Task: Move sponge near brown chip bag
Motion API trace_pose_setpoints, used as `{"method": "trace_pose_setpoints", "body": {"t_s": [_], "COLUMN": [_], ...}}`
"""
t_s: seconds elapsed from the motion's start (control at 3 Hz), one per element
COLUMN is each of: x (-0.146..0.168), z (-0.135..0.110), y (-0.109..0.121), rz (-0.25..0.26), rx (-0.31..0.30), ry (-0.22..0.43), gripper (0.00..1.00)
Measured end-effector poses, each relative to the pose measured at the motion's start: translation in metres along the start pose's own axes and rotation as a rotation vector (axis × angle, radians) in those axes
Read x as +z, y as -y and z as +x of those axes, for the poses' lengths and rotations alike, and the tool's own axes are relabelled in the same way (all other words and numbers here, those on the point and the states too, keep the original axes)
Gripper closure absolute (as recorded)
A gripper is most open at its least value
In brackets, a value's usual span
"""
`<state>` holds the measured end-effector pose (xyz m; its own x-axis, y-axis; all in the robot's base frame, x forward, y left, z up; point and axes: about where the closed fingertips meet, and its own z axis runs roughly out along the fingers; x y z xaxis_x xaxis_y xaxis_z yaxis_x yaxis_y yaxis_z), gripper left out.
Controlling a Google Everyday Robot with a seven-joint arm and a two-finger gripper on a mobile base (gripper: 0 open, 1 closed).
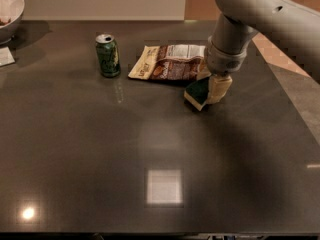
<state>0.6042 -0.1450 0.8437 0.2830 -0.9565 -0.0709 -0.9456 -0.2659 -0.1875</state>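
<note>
We see the end effector lowered at the far right of the dark counter, its pale fingers opening at the sponge, though the wrist hides part of the grip. The sponge is tilted, green face up and to the left, its lower corner at or just above the counter, just beside the near right corner of the brown chip bag. We note a green soda can upright left of the bag, and a bowl at the far left.
</note>
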Motion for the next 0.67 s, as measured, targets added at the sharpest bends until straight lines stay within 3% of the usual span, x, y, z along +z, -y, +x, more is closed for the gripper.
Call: {"method": "trace_pose_setpoints", "body": {"t_s": [0.33,0.67], "x": [0.0018,0.0018], "z": [-0.0006,-0.0006], "y": [0.0003,0.0003], "rz": [-0.001,-0.001], "rx": [-0.002,-0.002], "ry": [0.001,0.001], "gripper": [0.0,0.0]}}
